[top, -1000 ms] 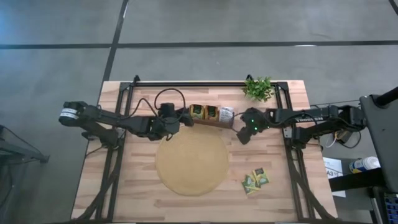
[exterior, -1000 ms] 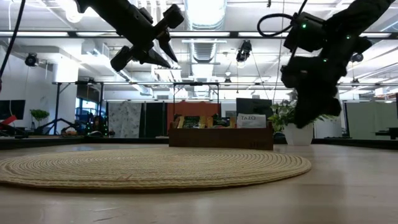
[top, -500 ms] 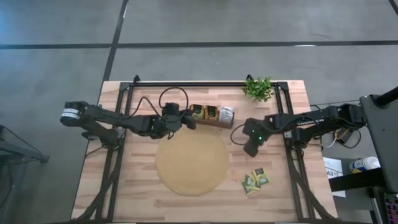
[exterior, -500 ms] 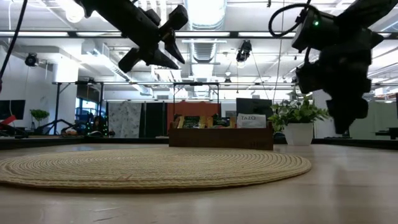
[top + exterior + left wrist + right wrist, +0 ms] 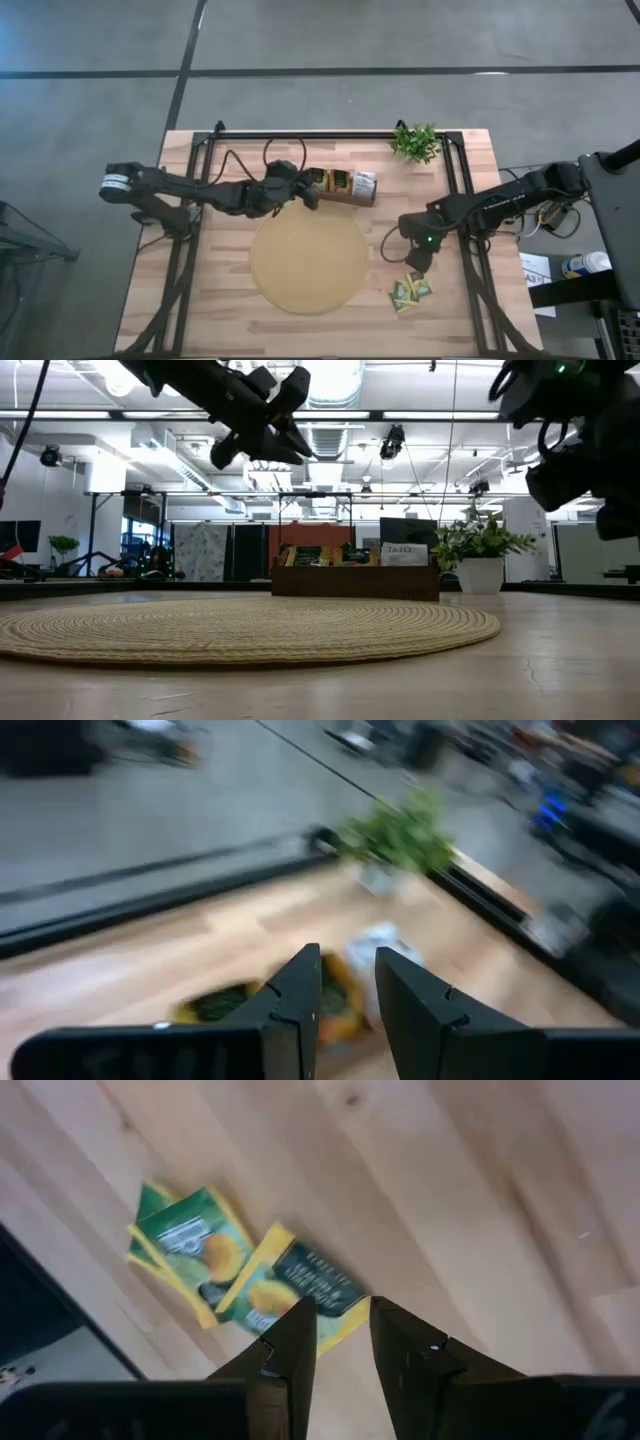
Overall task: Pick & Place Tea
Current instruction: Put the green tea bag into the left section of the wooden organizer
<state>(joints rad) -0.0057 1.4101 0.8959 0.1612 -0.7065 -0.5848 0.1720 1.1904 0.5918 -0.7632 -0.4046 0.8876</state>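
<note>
Tea [image 5: 411,289] lies on the table [image 5: 220,320] in the lower right of the high view, in a small pile of green and yellow packs just right of the round mat [image 5: 308,262]. More tea sits in the tray [image 5: 340,184] at the middle of that view, above the mat.

The right gripper [image 5: 418,260] hangs just above the pile, near it but not touching. Its wrist view shows what the high view cannot: the tea [image 5: 245,1275] is a few packs that lap over each other, set slantwise, with their corners pointing to the upper left and lower right of that frame. They are rectangular, so one side is longer. The fingers [image 5: 290,1345] stand a small way apart with nothing between them.

The left gripper [image 5: 311,192] is at the left end of the tray. Its wrist view looks past its fingers [image 5: 300,995], which have a narrow gap and hold nothing, to blurry green and yellow tea [image 5: 225,1002] and the plant [image 5: 400,835].

The low view shows the left gripper [image 5: 290,440] high up in the upper left, well above the mat [image 5: 250,625]. It also shows the tray [image 5: 355,578] from the side, with the plant [image 5: 480,555] to its right. The loose pile does not show there.
</note>
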